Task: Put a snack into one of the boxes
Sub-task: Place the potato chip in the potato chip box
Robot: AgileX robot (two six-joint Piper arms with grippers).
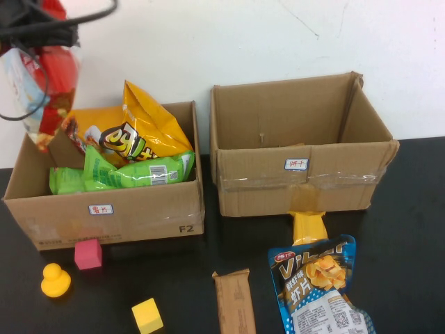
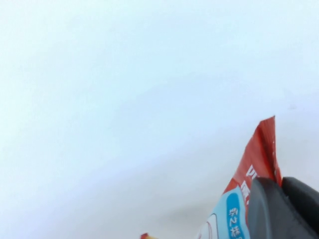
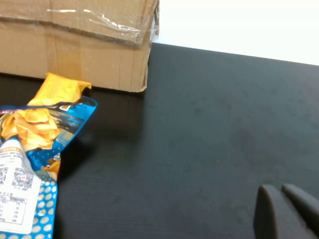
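A black table (image 1: 410, 229) stands against a white wall (image 1: 229, 42), with two cardboard boxes on it. High at the far left, above the back corner of the left box (image 1: 104, 209), the left gripper (image 2: 284, 209) hangs with its dark fingers (image 2: 266, 211) pinched on the edge of a red and clear snack bag (image 1: 43, 83), which dangles below it over the box's left rim. Inside that box lie a yellow chip bag (image 1: 146, 129), an orange bag (image 1: 90, 129) and a green bag (image 1: 132, 170).

The right box (image 1: 299, 149) stands just beside it and looks empty as far as its inside shows. In front of it a blue snack bag (image 1: 316, 285) lies flat, overlapping a yellow packet (image 1: 308, 226) that touches the box's front wall. A brown bar (image 1: 234, 303) lies near the blue bag's left side.

The right gripper (image 3: 286, 211) hovers low over bare table to the right of the blue bag, fingers (image 3: 269, 214) close together with nothing between them.

Before the left box sit a pink cube (image 1: 88, 253), a yellow duck (image 1: 55, 280) and a yellow cube (image 1: 147, 315).
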